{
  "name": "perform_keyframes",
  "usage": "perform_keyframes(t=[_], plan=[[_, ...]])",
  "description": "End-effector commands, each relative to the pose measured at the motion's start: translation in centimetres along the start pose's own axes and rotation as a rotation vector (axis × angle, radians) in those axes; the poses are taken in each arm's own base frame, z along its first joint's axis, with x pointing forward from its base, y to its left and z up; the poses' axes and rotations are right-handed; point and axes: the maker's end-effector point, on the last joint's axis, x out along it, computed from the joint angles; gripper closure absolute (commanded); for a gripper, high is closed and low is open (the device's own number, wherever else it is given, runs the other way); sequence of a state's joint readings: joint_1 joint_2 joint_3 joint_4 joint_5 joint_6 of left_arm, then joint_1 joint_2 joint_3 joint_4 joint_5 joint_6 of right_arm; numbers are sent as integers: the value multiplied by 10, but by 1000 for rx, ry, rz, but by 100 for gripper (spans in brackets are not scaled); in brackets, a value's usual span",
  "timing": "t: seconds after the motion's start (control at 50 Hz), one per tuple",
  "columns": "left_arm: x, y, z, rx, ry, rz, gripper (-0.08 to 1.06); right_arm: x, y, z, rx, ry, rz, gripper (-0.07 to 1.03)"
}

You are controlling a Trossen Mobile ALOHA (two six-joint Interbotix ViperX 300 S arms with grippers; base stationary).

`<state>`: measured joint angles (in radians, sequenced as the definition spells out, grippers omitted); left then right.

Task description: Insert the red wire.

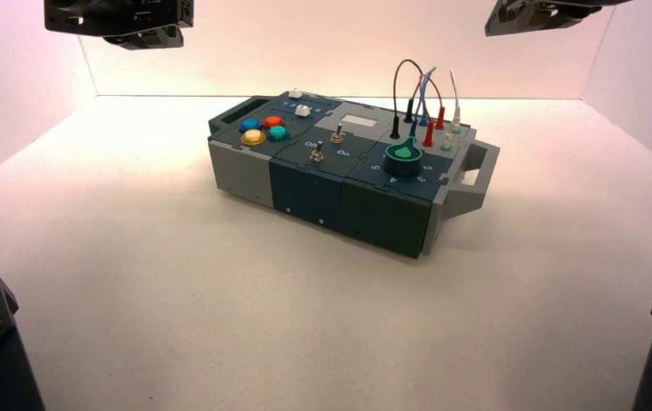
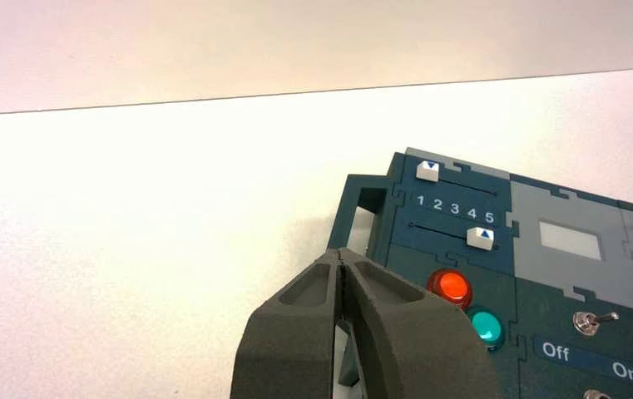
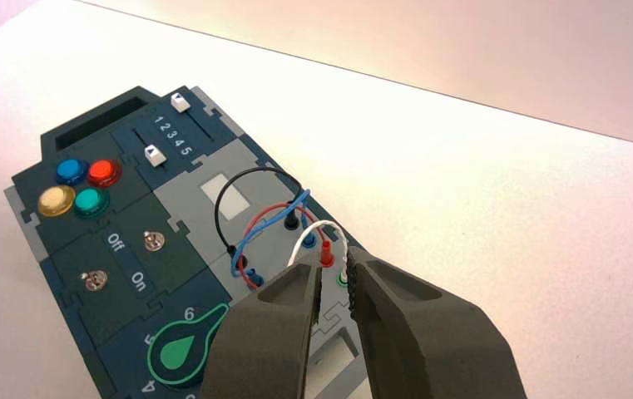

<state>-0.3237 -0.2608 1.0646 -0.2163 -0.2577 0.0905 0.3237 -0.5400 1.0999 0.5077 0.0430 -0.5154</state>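
Right pincer (image 3: pixel 333 287), slightly parted and empty, hovers above and to the right of the thin dark-red arched wire (image 3: pixel 264 213); left pincer (image 2: pixel 343 264) closed, empty.

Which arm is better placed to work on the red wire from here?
The right. Its right gripper is open just short of the red wire. The left gripper is shut at the button end of the box.

A robotics test booth, like a lab bench. Plain white walls (image 1: pixel 348 51) enclose a bare white tabletop (image 1: pixel 176 282) under even light. The only object is a blue-and-grey panelled practice box (image 1: pixel 348 184) fitted with coloured push buttons (image 1: pixel 264 128), toggle switches, sliders, a green knob and plugged-in wires.
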Motion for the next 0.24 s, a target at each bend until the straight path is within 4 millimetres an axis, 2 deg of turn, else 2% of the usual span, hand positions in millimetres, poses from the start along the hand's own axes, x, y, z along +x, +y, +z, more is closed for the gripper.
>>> perform_keyframes(t=[0.02, 0.24], plan=[[1, -2, 17, 3, -43, -3, 101, -1, -3, 9, 11, -31, -10, 78], [1, -2, 17, 3, -43, -3, 101, 1, -4, 7, 12, -27, -17, 78]])
